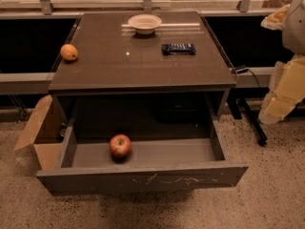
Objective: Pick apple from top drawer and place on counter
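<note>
1. The top drawer (143, 178) stood pulled out wide under the counter (143, 66). As I judge it, the opening needed no more work.
2. The apple (120, 145) lay on the grey floor of this drawer, in the left half and near the front panel. Nothing touched it.
3. The gripper (282, 94) was at the right edge of the view, beside the right side of the counter and well apart from the apple. It was open.
4. In my judgement the task was therefore only at its beginning. The reach into the drawer, the grasp, the lift and the placing on the counter were all left to do.
5. The counter already carried an orange fruit (69, 52) at its left edge, a pale bowl (144, 23) at the back and a dark packet (178, 48) right of the middle. The front part was bare, and it seemed to me a suitable place for the apple.
6. Much of the robot was cut off by the right edge of the view, and only pale, padded parts of it showed.
7. The space under the counter, behind the drawer, was very dark, and I could not name the dim shape there.
8. A cardboard box (40, 128) at the left was partly hidden behind the drawer. The print on the packet was too small to read.
</note>
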Robot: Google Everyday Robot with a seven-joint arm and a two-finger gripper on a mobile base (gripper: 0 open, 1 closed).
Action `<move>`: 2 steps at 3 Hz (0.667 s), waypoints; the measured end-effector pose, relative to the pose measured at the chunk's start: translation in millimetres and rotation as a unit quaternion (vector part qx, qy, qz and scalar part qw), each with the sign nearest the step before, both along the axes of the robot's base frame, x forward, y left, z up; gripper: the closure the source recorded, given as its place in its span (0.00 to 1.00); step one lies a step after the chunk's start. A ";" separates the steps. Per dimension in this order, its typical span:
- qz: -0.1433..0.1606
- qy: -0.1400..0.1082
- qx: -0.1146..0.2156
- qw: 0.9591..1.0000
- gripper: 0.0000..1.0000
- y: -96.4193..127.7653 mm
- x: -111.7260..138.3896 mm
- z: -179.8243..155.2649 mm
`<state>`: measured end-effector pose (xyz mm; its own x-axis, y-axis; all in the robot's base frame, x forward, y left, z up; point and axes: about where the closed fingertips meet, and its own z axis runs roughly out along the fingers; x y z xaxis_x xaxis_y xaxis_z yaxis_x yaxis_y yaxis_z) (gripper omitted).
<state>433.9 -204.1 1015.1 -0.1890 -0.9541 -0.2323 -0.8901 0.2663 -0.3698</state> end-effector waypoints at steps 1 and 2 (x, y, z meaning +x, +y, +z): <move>0.000 0.000 0.000 1.000 0.00 0.0 0.0 0.0; 0.018 0.008 0.018 1.000 0.00 13.9 8.5 -10.9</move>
